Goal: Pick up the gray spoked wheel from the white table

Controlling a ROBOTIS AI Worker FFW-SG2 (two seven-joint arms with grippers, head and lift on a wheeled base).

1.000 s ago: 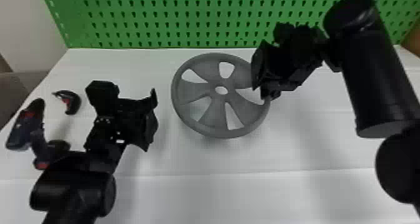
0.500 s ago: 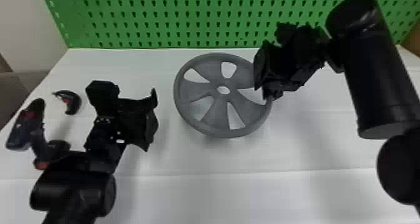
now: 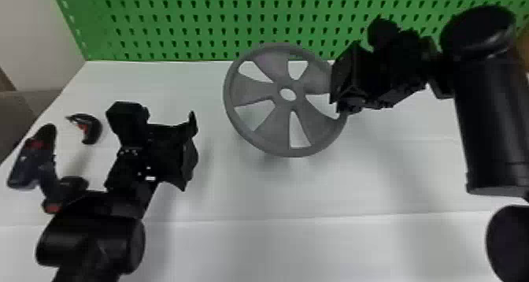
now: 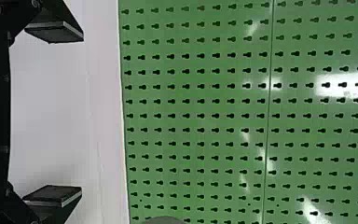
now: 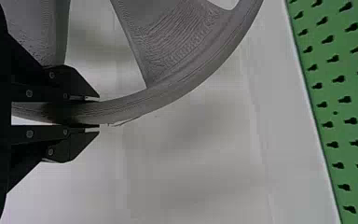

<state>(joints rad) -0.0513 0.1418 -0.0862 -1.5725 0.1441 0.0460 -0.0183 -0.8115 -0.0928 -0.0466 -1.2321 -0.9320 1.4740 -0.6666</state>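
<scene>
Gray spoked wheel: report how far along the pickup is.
Grasp looks done: the right gripper is closed on the rim of the gray spoked wheel. The lift looks in hand: the wheel overlaps the green pegboard and seems to hang above its shadow on the white table. Probably little is left beyond raising it further and holding it steady.

Looking at a flat white table (image 3: 315,190) here, showing thin seams and picking up some soft grey shadows. Also seeing a dark drill-like tool with red bits (image 3: 34,155) lying over toward the left edge, plus a small curved black-and-red thing (image 3: 94,130) sitting just beside it, a bit farther back. Can't really be telling what kind.
</scene>
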